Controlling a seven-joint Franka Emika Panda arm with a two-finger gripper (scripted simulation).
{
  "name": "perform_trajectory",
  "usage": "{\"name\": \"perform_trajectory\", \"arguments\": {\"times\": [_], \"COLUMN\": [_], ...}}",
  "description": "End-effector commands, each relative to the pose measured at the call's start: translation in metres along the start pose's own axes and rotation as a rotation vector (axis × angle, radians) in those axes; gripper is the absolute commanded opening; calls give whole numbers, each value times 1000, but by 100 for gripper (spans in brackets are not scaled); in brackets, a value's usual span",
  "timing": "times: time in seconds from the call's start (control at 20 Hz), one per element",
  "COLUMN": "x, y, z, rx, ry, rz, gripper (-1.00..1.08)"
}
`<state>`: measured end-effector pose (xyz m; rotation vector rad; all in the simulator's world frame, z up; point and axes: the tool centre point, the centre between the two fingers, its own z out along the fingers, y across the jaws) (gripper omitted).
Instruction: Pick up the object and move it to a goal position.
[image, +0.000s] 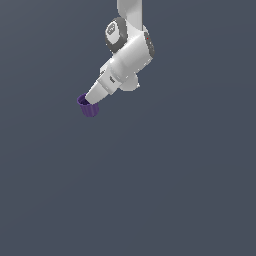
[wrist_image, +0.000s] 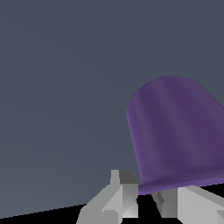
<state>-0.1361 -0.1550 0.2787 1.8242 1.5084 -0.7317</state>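
Note:
The object, a small dark purple cup (image: 90, 110) with ribbed sides, sits at the tip of my white gripper (image: 91, 102) in the exterior view, left of centre. The gripper slants down toward the exterior view's left, and the cup is tilted with it. In the wrist view the cup (wrist_image: 175, 131) fills much of the picture, with its rim at my gripper (wrist_image: 145, 197). The two grey fingers (wrist_image: 118, 194) stand close together with the cup's wall at the rim between them, so the gripper is shut on the cup. Whether the cup rests on the ground or hangs above it cannot be told.
A plain dark grey-blue floor (image: 175, 190) spreads all around, with no other object showing. The white arm (image: 129, 47) comes in from the top of the exterior view.

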Motion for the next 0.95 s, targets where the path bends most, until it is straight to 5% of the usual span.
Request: {"name": "perform_trajectory", "arguments": {"times": [0.0, 0.45, 0.9], "x": [-18, -60, -67], "y": [-6, -19, -20], "z": [-5, -16, -18], "rx": [-1, -1, -1], "ry": [0, -2, -2], "rz": [0, 1, 1], "gripper": [-100, -100, -100]}}
